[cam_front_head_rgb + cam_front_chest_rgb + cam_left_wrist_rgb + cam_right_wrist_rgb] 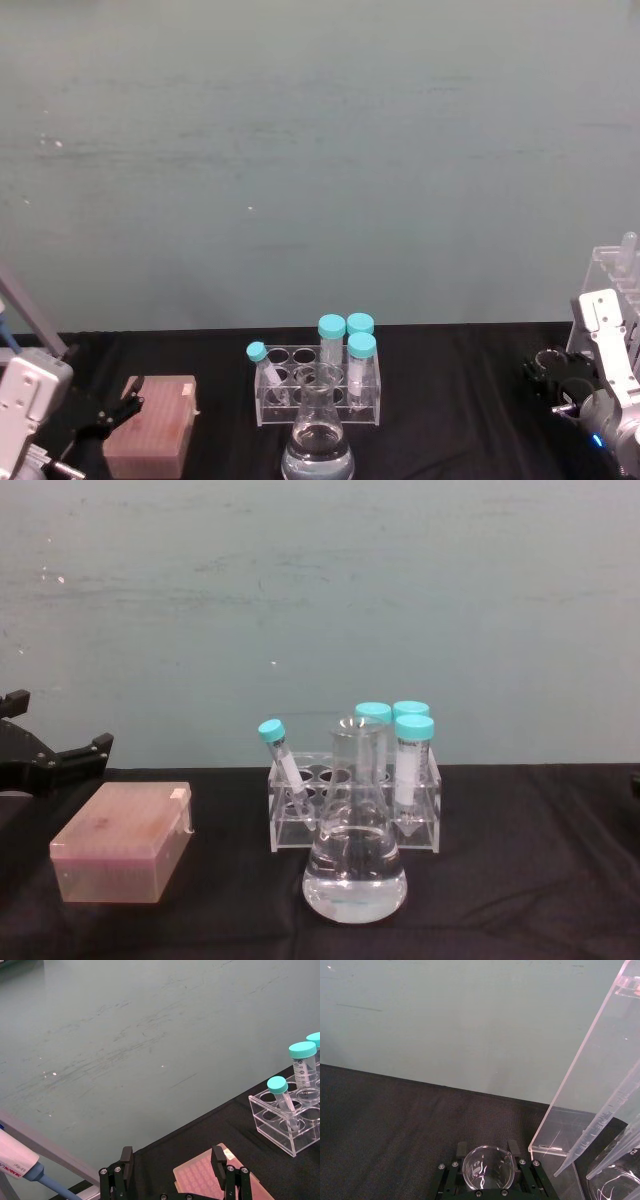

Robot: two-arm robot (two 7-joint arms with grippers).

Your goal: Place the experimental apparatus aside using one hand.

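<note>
A small clear glass beaker (487,1172), judged light, slick and fragile, is clasped at its wall by the right tool (487,1148) beside the tall clear acrylic rack (580,1085) at right; the left tool (172,1155) hangs wide open and empty at left.

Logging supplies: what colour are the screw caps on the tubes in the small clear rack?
Turquoise, all four caps; the chest view shows them best.

Small clear glass beaker (488,1170), upright, between the black fingers (461,1151) of the right gripper (488,1147), seemingly gripped. Just beside it, tall transparent acrylic rack (580,1090) at far right, long glass tubes leaning inside. Conical flask (355,865) upright at front centre, partly filled with clear liquid.
</note>
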